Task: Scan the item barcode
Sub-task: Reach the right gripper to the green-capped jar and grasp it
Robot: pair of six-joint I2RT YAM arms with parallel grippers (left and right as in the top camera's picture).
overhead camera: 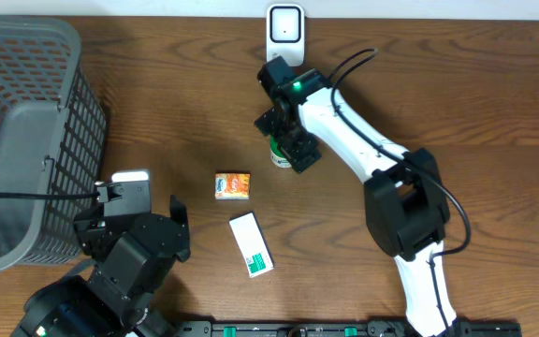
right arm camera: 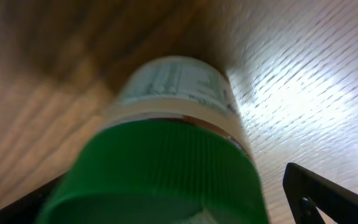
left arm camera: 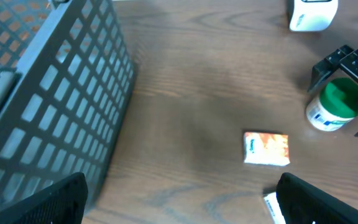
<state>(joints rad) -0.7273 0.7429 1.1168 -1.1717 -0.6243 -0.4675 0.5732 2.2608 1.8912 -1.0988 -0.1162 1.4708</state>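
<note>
Risks, big to small: R arm (overhead camera: 354, 131) reaches across the table (overhead camera: 494, 84) w/ the scanner (overhead camera: 285, 33) just behind it, so a fast lift could knock the scanner over. R gripper (overhead camera: 291, 140) straddles the bottle (left arm camera: 331, 106), fingers spread wide either side, not yet pinching. If one pad lands first, the bottle prob tips or rolls. Its round wall could also spin in the grip, leaving the barcode facing away from the scanner or under a finger. L gripper (left arm camera: 179, 208) hangs spread & empty near the basket (overhead camera: 26, 140), well apart from the bottle, so little risk there.

Materials:
- Table: dark wood-grain, somewhat glossy.
- Basket: grey plastic lattice, square holes, looks rigid.
- Scanner: white rounded block, upright.
- Box (overhead camera: 251, 245): flat white carton, green end, lying down.
- Bottle: white plastic cylinder, printed label, ribbed green screw cap, standing on the table between scanner & pack.
- Pack (overhead camera: 233, 184): small, orange-white, boxy.
</note>
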